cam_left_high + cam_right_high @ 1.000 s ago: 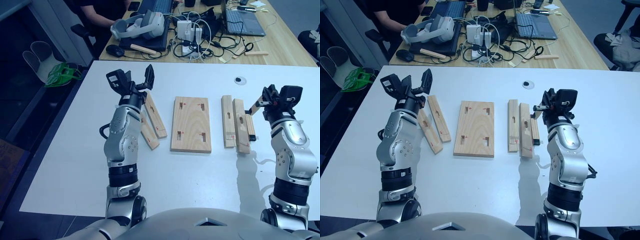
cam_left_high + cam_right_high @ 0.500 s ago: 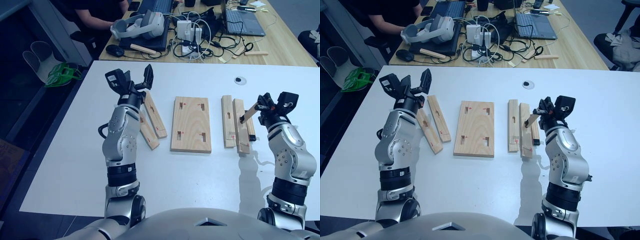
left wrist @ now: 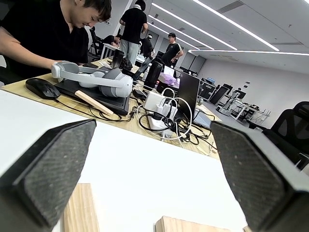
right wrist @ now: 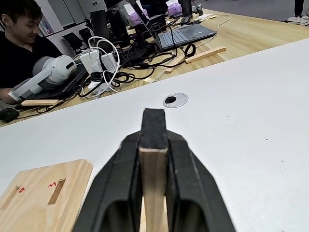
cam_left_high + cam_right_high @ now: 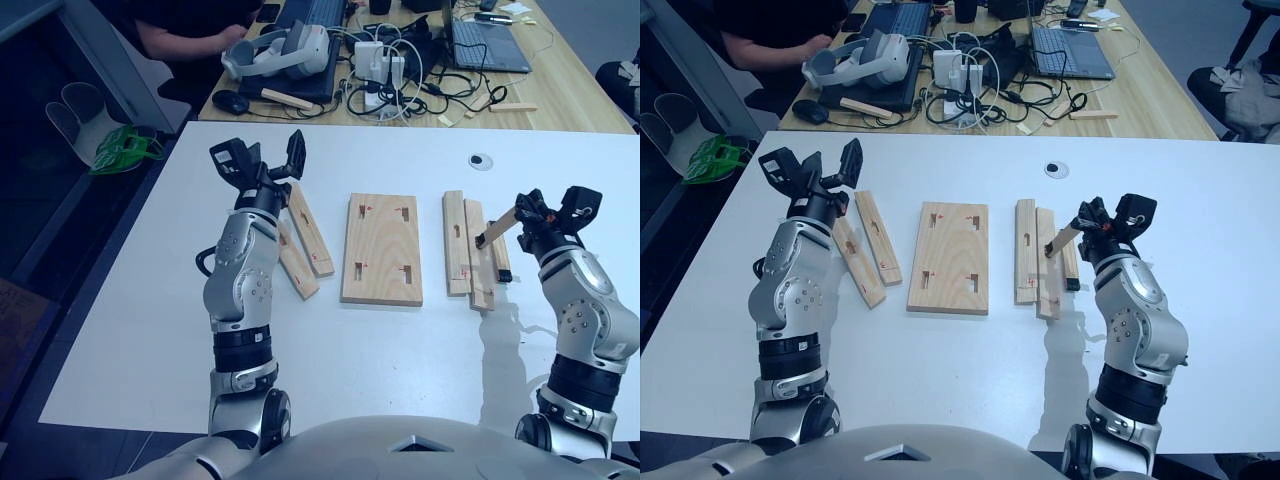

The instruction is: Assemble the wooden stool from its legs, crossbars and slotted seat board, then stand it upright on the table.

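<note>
The slotted seat board lies flat mid-table. Two wooden legs lie left of it, and two more lie right of it. My left gripper hovers open above the far ends of the left legs, its pads wide apart with nothing between them. My right gripper is raised just right of the right legs and shut on a thin crossbar that slants down toward them. In the right wrist view the fingers clamp the crossbar from both sides.
A round cable grommet sits in the white table behind the right legs. Beyond the far edge is a wooden desk with laptops, cables, a headset and a person working.
My right wrist has turned and shifted slightly down, so the crossbar now slants lower toward the legs. The left arm has kept still.
</note>
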`<action>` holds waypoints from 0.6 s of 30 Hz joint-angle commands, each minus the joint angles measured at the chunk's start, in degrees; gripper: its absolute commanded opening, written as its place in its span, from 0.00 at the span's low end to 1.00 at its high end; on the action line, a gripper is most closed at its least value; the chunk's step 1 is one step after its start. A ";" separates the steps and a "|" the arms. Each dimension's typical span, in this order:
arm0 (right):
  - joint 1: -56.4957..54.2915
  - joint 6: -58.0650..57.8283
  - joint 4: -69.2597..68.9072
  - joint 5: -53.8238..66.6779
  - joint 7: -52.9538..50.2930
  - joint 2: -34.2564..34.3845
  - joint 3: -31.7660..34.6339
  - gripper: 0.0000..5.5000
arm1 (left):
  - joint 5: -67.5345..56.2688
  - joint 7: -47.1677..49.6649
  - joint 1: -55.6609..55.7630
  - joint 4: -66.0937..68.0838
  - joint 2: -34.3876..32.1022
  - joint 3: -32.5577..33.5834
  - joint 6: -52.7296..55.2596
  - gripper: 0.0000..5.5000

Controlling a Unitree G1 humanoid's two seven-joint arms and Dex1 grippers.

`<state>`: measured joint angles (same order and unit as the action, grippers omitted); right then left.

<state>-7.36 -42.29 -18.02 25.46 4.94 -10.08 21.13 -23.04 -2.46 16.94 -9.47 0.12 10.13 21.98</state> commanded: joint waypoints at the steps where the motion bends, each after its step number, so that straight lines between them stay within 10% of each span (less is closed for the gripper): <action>1: 0.96 2.29 -1.20 -1.43 3.54 -2.51 -4.17 0.07 | -0.41 0.48 0.70 0.26 0.11 0.09 1.03 0.80; 18: 1.31 2.04 1.06 -6.22 2.26 -5.33 -7.09 0.07 | -1.28 0.38 0.83 0.17 -0.05 0.37 1.86 0.80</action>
<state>-6.34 -39.38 -18.20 20.39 8.09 -14.59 13.65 -24.22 -2.38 16.95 -9.36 0.27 10.38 22.99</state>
